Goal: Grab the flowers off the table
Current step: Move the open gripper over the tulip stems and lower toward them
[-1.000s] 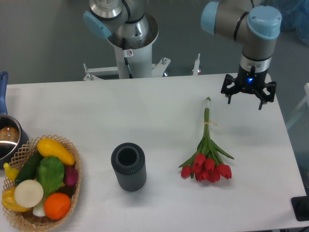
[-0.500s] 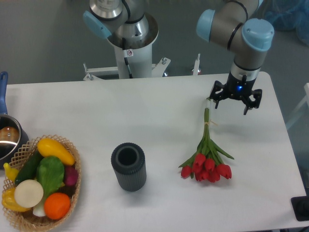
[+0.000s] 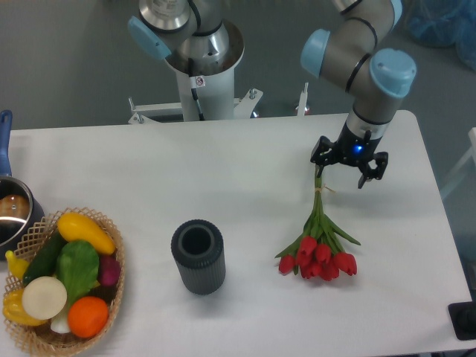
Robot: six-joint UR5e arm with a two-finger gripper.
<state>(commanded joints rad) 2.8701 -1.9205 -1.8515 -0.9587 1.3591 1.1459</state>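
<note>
Flowers lie flat on the table, and my gripper hangs wide open and empty near their stem tips, perhaps a bit to one side, so next I must line up and drop down.

arm: grey tubes, light-blue joint caps | end effector: black, blue light | base: silver

the flowers lie on the table toward its right edge, stems pointing to the far edge, blooms toward the near edge. the gripper hangs over the stem ends. a ribbed cylinder vase stands left of the blooms. a basket of vegetables sits at the near left corner, a pot behind it at the left edge.
</note>
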